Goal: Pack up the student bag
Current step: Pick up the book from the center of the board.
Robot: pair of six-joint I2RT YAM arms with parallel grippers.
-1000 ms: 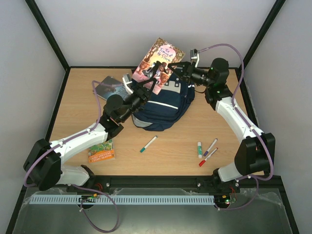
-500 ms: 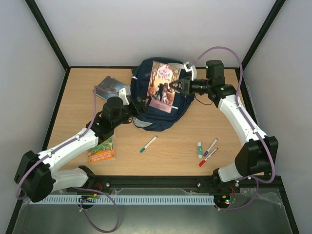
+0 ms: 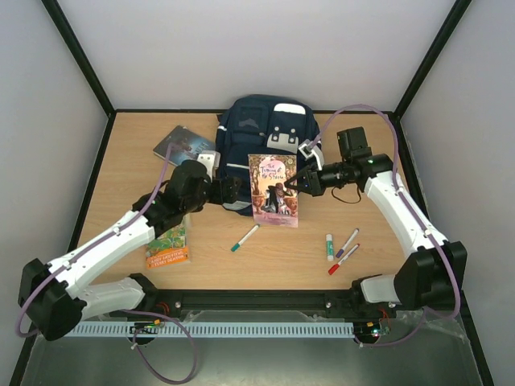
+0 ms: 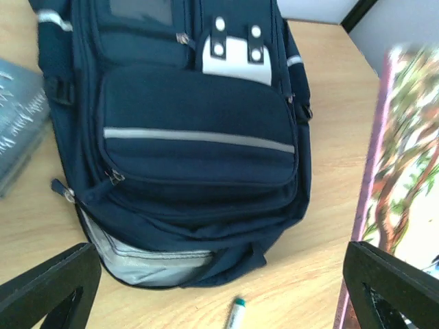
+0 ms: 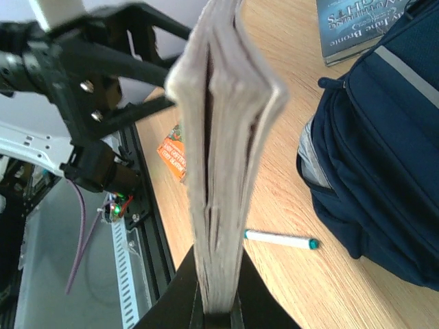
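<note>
The student bag (image 3: 261,133), navy with white stripes, lies flat at the back middle of the table, its front pocket (image 4: 199,144) facing up. My right gripper (image 3: 299,183) is shut on a pink-covered paperback book (image 3: 273,191), held just in front of the bag. In the right wrist view the book's page edge (image 5: 223,137) rises from between the jaws of the right gripper (image 5: 218,308). My left gripper (image 3: 233,191) stands open beside the bag's near left corner. Nothing is between its fingers (image 4: 48,288), and the book (image 4: 405,171) is at their right.
A grey book (image 3: 183,145) lies left of the bag. An orange booklet (image 3: 169,245) sits near the left arm. A teal-capped pen (image 3: 245,238) lies in front of the book. Three markers (image 3: 342,248) lie at the front right.
The left gripper has opened, let go of the book and drawn back. The bag has stayed flat at the back. The right gripper has brought the book down and forward, in front of the bag.
</note>
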